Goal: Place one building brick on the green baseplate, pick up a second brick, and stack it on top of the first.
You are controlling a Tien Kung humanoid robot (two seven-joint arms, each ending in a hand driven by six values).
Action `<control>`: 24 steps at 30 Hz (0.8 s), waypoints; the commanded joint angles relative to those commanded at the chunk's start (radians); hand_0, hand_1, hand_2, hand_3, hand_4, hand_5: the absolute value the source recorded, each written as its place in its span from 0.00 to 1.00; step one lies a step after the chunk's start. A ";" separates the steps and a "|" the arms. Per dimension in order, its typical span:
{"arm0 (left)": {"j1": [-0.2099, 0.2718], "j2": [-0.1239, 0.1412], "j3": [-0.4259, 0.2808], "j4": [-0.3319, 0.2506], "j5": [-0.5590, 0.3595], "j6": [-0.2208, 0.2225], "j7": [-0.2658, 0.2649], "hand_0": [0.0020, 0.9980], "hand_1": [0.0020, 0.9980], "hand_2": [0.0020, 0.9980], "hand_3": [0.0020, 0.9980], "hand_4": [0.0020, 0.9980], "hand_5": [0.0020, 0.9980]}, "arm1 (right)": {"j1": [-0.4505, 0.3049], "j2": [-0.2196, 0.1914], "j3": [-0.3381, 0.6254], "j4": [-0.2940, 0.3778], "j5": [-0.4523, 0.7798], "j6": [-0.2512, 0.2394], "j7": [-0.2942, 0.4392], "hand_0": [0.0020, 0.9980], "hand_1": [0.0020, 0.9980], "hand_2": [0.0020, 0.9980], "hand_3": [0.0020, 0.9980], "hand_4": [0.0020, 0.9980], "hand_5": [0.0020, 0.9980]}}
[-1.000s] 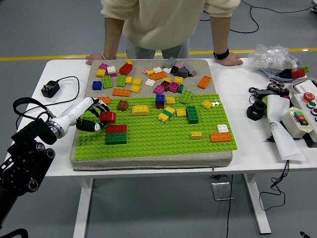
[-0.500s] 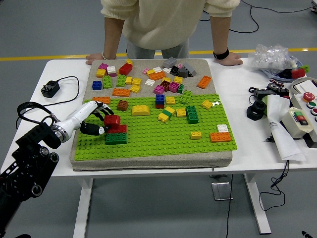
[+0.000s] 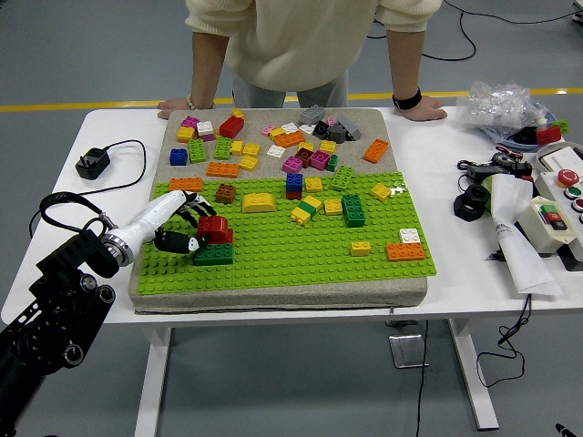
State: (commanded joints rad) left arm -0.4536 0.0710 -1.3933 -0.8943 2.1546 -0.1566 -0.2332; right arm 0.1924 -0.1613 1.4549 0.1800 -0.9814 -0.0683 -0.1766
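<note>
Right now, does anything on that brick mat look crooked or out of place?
Yes: the small red brick held in the left hand sits tilted on the red and green stack, not flush with it. Behind the green baseplate, loose bricks lie scattered, some on edge. Nothing looks damaged.

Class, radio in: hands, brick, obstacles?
Left hand shut on red brick, atop red-and-green stack on green baseplate. Right hand unseen. Nothing blocking.
</note>
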 joint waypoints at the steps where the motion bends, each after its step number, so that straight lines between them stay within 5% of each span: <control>1: 0.000 0.000 0.000 0.000 -0.001 0.000 0.000 0.61 0.52 0.51 0.48 0.52 0.00 | 0.000 0.000 0.000 0.000 0.000 0.000 0.000 0.78 0.72 0.75 0.69 0.92 0.64; 24: 0.004 -0.005 0.005 0.022 0.007 0.001 -0.007 0.62 0.54 0.52 0.49 0.58 0.01 | 0.000 0.001 -0.007 0.000 0.001 -0.004 -0.003 0.78 0.72 0.75 0.68 0.92 0.64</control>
State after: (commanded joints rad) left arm -0.4500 0.0662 -1.3886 -0.8722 2.1613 -0.1560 -0.2400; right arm 0.1924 -0.1604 1.4481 0.1800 -0.9807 -0.0723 -0.1798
